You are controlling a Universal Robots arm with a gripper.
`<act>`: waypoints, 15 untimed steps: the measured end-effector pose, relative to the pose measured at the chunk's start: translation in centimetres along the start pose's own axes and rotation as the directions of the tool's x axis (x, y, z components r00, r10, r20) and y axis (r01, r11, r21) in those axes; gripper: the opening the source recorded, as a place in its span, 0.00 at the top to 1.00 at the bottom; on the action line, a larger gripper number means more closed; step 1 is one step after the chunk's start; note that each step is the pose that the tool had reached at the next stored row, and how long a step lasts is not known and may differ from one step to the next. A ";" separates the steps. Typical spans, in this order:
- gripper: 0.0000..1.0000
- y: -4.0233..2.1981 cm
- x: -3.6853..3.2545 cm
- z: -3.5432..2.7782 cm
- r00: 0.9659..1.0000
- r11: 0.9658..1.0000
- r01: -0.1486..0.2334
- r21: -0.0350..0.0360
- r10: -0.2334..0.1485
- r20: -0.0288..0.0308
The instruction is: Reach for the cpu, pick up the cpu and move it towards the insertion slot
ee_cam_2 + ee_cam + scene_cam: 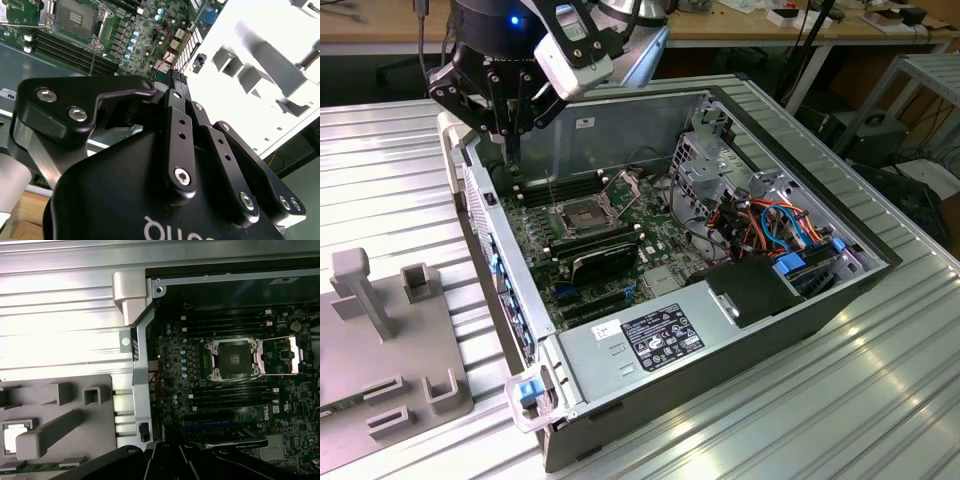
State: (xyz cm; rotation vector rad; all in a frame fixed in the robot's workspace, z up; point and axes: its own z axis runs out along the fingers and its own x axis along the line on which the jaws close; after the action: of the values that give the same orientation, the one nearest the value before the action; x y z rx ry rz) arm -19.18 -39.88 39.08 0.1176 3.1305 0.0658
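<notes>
The cpu (pixel 15 433) is a small pale silver square lying in a recess of the grey fixture plate (pixel 100 430), beside a grey post. My gripper (pixel 510 143) hangs over the far left corner of the open computer case, away from the cpu, its black fingers drawn together at the tips with nothing between them. The insertion slot (pixel 582 215) is a silver-framed square socket with a dark centre on the green motherboard, its lid and lever raised; the first wrist view has the slot (pixel 234 358) and the second wrist view has the slot (pixel 75 17) beyond the gripper body (pixel 165 175).
The computer case (pixel 620 345) lies open on a ribbed metal table (pixel 400 180). Memory slots (pixel 230 392), a black card (pixel 605 262), a drive cage (pixel 715 165) and coloured cables (pixel 770 225) surround the socket. Upright posts and brackets (pixel 360 290) stand on the fixture plate.
</notes>
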 end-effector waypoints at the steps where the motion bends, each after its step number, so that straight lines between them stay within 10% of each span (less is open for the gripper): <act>1: 0.89 -0.01 0.18 0.00 1.000 1.000 0.000 0.000 0.000 0.000; 15: 0.89 -0.15 1.91 0.03 1.000 1.000 0.000 -0.001 0.000 -0.001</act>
State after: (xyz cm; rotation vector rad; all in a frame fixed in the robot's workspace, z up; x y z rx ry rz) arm -21.10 -39.88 39.03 0.1178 3.1310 0.0674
